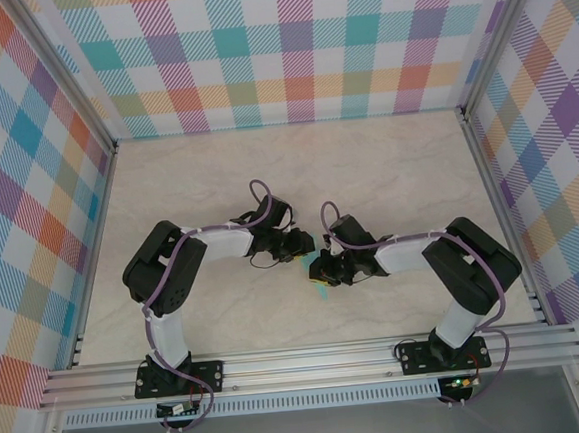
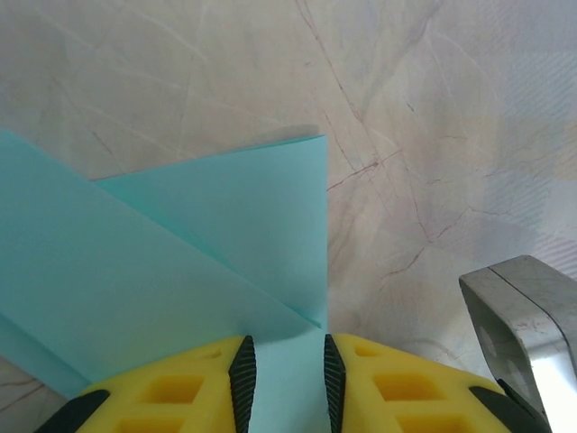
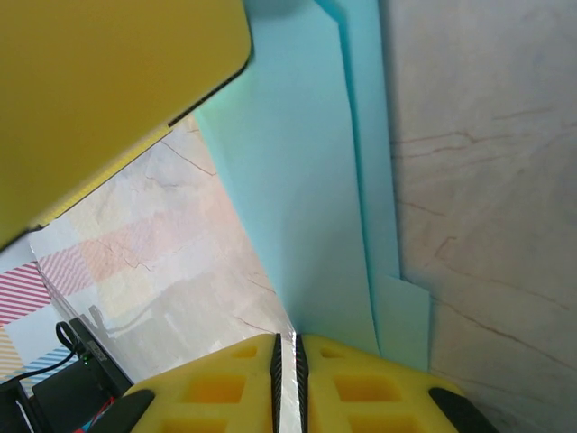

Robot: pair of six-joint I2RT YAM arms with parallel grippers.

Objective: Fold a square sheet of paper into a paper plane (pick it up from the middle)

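The square sheet of paper (image 2: 180, 244) is turquoise and folded into overlapping layers, with a diagonal flap lying over a flat part. From above, a sliver of the sheet (image 1: 321, 290) peeks out under the two grippers at mid-table. My left gripper (image 2: 285, 379) is open a little, and the paper lies flat under the gap between its pads. My right gripper (image 3: 288, 379) is nearly closed on the tapering edge of a raised panel of the sheet (image 3: 306, 198). The left gripper (image 1: 310, 243) and right gripper (image 1: 319, 270) are almost touching.
The marble-patterned table (image 1: 386, 169) is fenced by checked walls and metal rails. A yellow finger of the left gripper (image 3: 108, 90) looms at the upper left of the right wrist view. A metal part of the right gripper (image 2: 527, 316) is close at the left wrist view's right edge.
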